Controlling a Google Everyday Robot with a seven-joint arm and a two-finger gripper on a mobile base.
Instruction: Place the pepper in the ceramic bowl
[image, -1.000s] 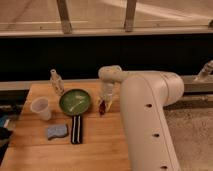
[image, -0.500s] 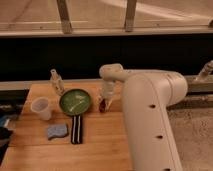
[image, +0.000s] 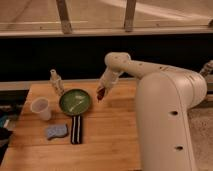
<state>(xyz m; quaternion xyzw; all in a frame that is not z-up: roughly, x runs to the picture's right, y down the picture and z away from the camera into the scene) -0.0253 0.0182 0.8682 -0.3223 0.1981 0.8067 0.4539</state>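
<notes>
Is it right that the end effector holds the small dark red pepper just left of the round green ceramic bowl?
Not quite: the camera view shows the end effector with the small dark red pepper just right of the round green ceramic bowl, near its right rim.

Red pepper (image: 100, 93) in tool (image: 101, 94), beside green bowl (image: 75, 102)

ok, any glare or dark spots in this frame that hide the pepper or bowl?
Camera view: warm, dim light; a pale sheen on the ceramic bowl. The dark band behind the table shows no detail. The gripper, just right of the bowl's rim, holds the pepper, a dark red shape, hard to separate from it.
</notes>
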